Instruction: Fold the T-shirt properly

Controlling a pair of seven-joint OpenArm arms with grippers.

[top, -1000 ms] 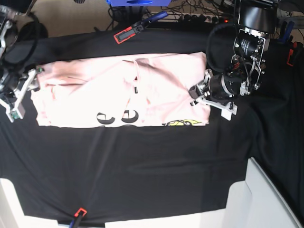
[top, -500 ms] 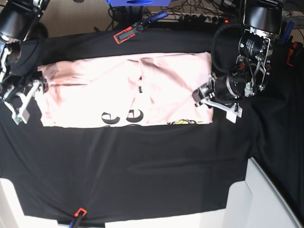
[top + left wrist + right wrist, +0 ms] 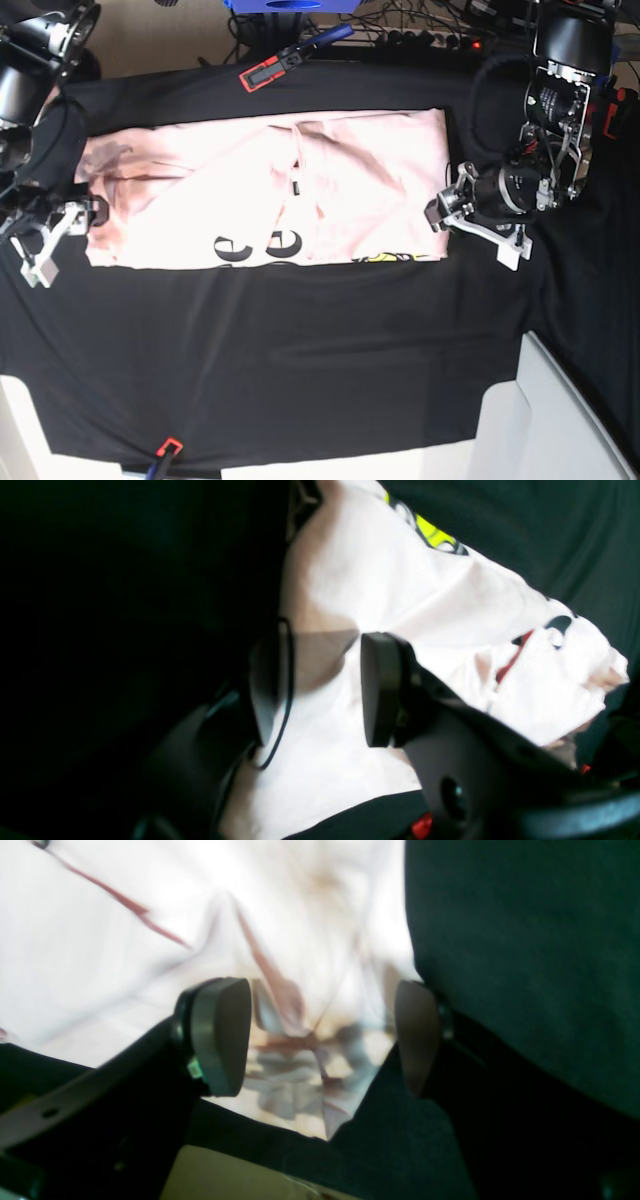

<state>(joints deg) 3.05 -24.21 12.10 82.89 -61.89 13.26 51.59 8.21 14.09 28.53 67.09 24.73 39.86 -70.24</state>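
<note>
One T-shirt [image 3: 265, 185]: soft, creased pink cotton, lying rectangular | my left gripper [image 3: 470, 213] | my right gripper [image 3: 55, 235]: both gaping, gripping nothing, flanking it.

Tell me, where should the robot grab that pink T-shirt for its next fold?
Probably at the two short ends. The T-shirt lies as a long flat band on the black cloth, so each open gripper, left and right, could come in from its own side and pinch an end's edge.
</note>
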